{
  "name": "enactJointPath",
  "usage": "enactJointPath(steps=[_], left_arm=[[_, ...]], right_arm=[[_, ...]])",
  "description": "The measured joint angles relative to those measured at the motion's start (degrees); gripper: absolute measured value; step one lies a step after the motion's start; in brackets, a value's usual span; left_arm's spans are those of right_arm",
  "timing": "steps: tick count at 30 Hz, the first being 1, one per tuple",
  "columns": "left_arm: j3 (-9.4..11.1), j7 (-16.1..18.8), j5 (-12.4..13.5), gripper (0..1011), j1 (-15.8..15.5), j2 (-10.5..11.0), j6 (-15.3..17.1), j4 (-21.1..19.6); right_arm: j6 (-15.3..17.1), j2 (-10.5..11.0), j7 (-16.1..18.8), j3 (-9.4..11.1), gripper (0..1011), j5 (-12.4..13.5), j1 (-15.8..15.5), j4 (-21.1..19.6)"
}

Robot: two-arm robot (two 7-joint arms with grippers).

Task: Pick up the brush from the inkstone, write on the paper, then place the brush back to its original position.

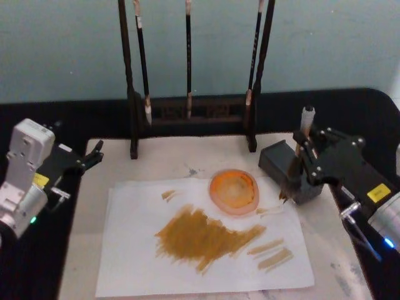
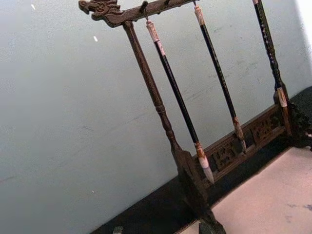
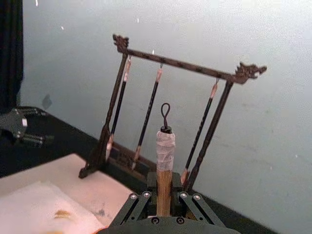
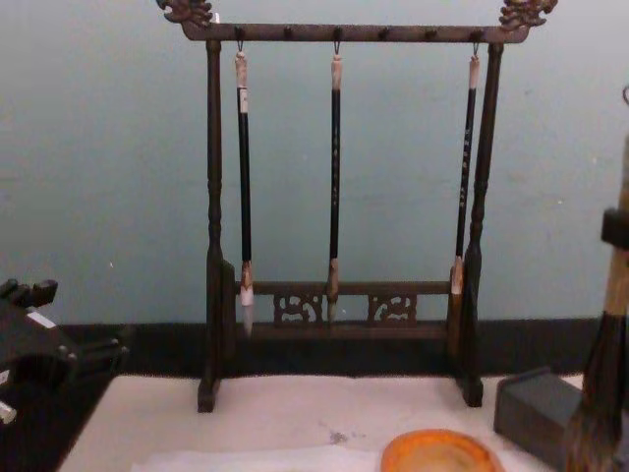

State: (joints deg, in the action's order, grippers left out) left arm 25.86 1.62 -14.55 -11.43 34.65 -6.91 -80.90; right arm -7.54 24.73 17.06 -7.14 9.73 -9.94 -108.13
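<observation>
Head view, from my remote station: the cream felt mat covers the table, with the brush rack and its three thin hanging brushes at the far edge. The paper lies on the near part of the mat and is already marked with broad brown strokes.

The left gripper is parked off the mat on the left. On the right, the right gripper has its jaws clamped on the tan handle of the brush, which it holds nearly upright. The bristles hang at the paper's right edge, just beside the black inkstone and right of the orange dish.

I judge the writing largely done and the return to be the step in hand. To do it well I would:
- raise the bristles clear of the sheet before moving;
- swing wide of the dish;
- lower the brush onto the inkstone;
- loosen the grip only once the brush rests there.
</observation>
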Motion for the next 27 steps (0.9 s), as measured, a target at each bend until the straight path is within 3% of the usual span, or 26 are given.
enactJointPath(steps=[5,13,24,27], left_arm=[[0.00,0.00,0.00,1010,0.00,0.00,0.00,0.00],[0.00,0.00,0.00,1010,0.00,0.00,0.00,0.00],[0.00,0.00,0.00,1010,0.00,0.00,0.00,0.00],[0.00,0.00,0.00,1010,0.00,0.00,0.00,0.00]], right_arm=[[-0.45,-0.61,0.75,0.20,177,0.45,0.69,-0.34],[-0.24,-3.00,1.48,0.17,176,4.37,3.57,1.59],[2.79,-6.37,2.79,-0.30,177,13.39,9.02,7.29],[5.64,-7.60,3.29,0.33,177,18.61,10.87,9.46]])
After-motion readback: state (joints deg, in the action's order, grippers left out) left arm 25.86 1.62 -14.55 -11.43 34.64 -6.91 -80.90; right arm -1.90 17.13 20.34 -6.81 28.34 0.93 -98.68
